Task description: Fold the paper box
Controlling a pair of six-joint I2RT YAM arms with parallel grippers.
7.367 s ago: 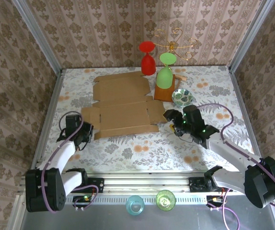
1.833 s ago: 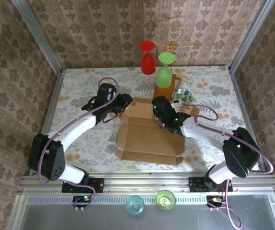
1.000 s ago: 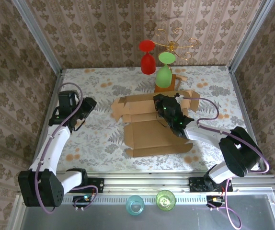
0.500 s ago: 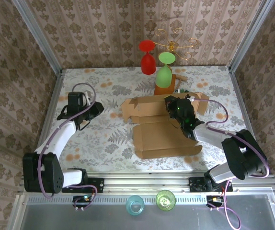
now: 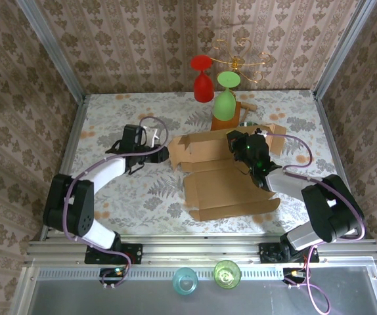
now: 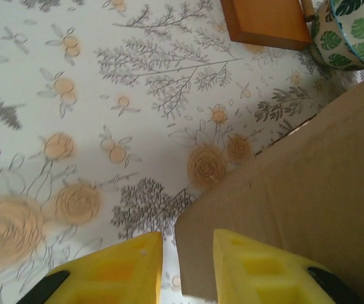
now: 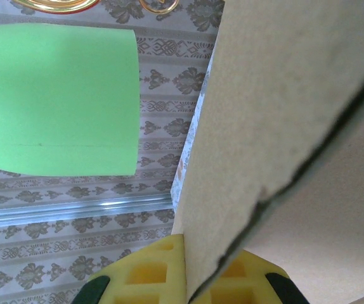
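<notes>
The box [image 5: 228, 187] lies on the tabletop [image 5: 129, 197] between the grippers, its near panel flat. The right gripper [image 7: 201, 259] is clamped on the upright rear wall, which hides part of its fingers. The left arm reaches low; the left gripper [image 6: 187, 247], jaws apart, has come in to the box's left flap corner.

walls: brown damask wallpaper [image 5: 129, 39] | table: floral cloth [image 5: 149, 197] | corners: aluminium posts [image 5: 52, 49]

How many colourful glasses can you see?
4. A red glass and a green glass hang on the gold wire stand at the back; a blue glass and a second green glass sit on the near ledge.
</notes>
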